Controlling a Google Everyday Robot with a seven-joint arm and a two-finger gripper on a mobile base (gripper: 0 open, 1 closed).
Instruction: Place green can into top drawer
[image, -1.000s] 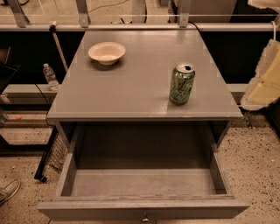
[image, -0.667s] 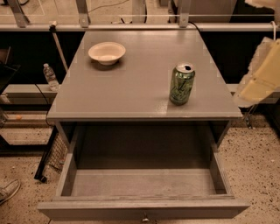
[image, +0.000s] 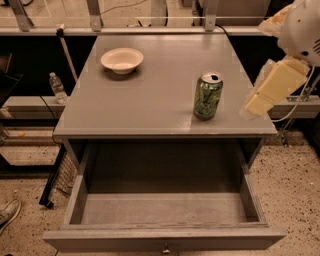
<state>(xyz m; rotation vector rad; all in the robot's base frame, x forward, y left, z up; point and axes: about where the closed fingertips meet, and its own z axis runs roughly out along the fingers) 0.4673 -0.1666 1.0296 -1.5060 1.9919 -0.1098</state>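
Observation:
The green can (image: 207, 96) stands upright on the grey table (image: 150, 100), near its front right corner. Its silver top shows an open pull-tab. The top drawer (image: 165, 207) is pulled out below the table's front edge, and its grey floor is bare. My gripper (image: 270, 90), a cream-coloured block on the white arm, hangs at the table's right edge. It is a little right of the can, well above the can's height, and apart from it.
A cream bowl (image: 122, 60) sits on the table's back left. A water bottle (image: 57, 87) stands on a low shelf left of the table. A shoe (image: 7, 214) shows at the lower left on the speckled floor. A rail with metal posts (image: 155, 15) runs behind the table.
My gripper has moved left, from beyond the table's right side to the table's right edge, closer to the can. The can, bowl and drawer have not moved.

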